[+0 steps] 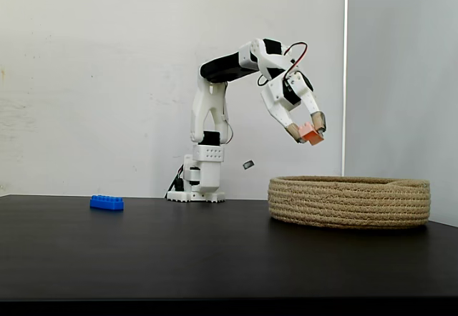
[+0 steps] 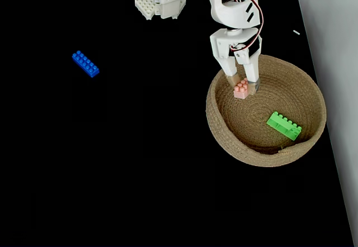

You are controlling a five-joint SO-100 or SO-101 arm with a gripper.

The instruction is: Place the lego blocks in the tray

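Observation:
My gripper (image 1: 309, 133) (image 2: 243, 86) is shut on the pale pink brick (image 1: 311, 134) (image 2: 241, 89) and holds it in the air above the left part of the rope tray (image 1: 350, 201) (image 2: 221, 125). The green brick (image 2: 284, 125) lies inside the tray toward its right side. Far to the left, the blue brick (image 1: 106, 202) (image 2: 85, 63) rests on the black table, well apart from the arm.
The arm's white base (image 1: 197, 187) (image 2: 161, 1) stands at the back of the black table (image 1: 143, 252) (image 2: 112, 157). A white wall rises behind; the table's right edge runs close past the tray.

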